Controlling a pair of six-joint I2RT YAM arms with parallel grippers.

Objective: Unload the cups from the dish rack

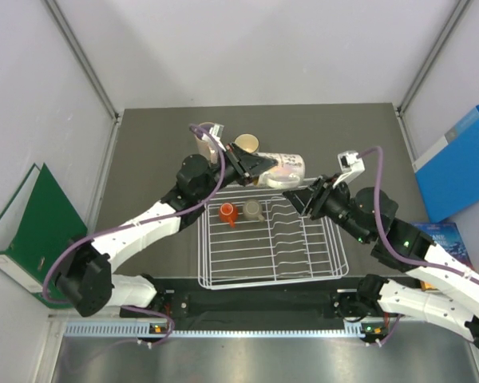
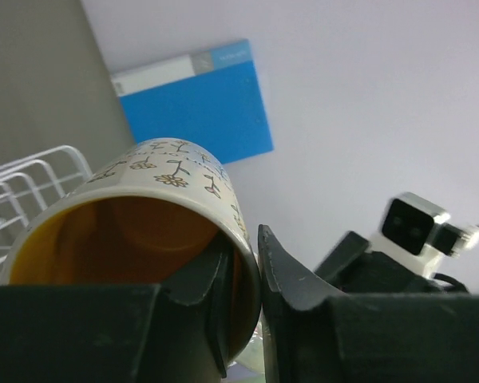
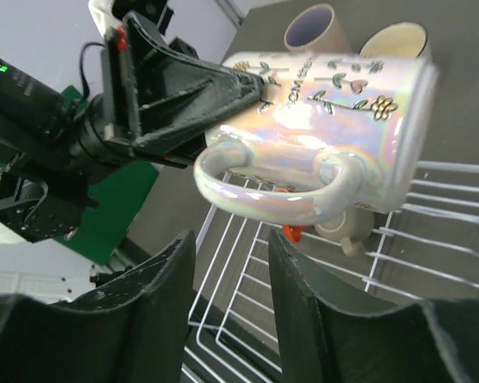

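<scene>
— Rack nearest us: what do we count in the white wire dish rack (image 1: 239,259)?
— Two cups, side by side in its far left part: the small red-orange ceramic cup (image 1: 227,212) and the small tan ceramic cup (image 1: 253,210). Neither is unloaded yet, we judge.
— And above the rack's far edge?
— The speckled flower-printed mug with the orange inside (image 1: 286,170) lies on its side in the air. The left gripper (image 2: 246,267) is clamped on its rim, one finger inside and one outside. The right gripper (image 3: 230,247) has its jaws apart and grips nothing; the mug's handle is just ahead of the gap.
— Beyond that?
— On the dark table (image 1: 144,144), past the rack, we see the pinkish-beige mug with the purple inside (image 3: 315,28) and the cream ceramic mug (image 1: 246,144), upright and close together. So we reckon two are out, one is lifted in the grip, and two are left.
</scene>
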